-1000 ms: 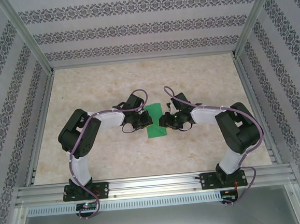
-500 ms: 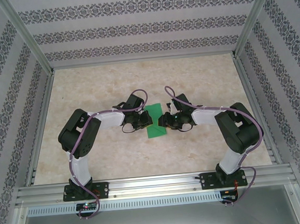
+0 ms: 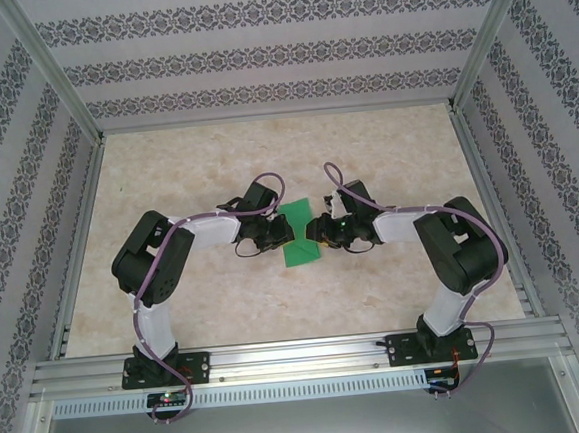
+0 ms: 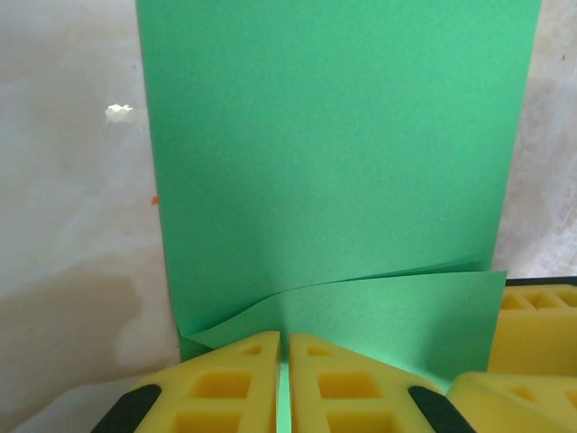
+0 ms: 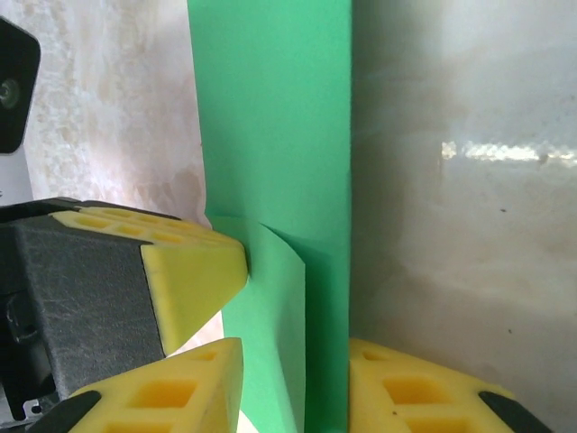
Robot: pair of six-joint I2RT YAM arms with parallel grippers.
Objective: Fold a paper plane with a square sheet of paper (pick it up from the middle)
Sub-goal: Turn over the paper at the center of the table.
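The square sheet of paper (image 3: 299, 238) is bright green and lies folded into a narrow rectangle on the table between the two arms. In the left wrist view the paper (image 4: 334, 162) has a flap curling up at its near edge. My left gripper (image 3: 277, 239) is shut on that edge, its yellow jaws (image 4: 283, 361) pinched with a green sliver between them. My right gripper (image 3: 320, 232) comes in from the opposite side. In the right wrist view its jaws (image 5: 295, 352) stand apart, straddling the paper (image 5: 270, 108). A left finger (image 5: 194, 271) touches the flap there.
The marbled beige table (image 3: 265, 158) is ringed by patterned walls and an aluminium frame, with a rail (image 3: 301, 356) along the near edge by the arm bases. A small white speck (image 4: 118, 112) lies on the table left of the paper.
The right wrist has shifted slightly toward the far side and turned a little, its cable loop moving with it. The left arm and the paper have stayed where they were.
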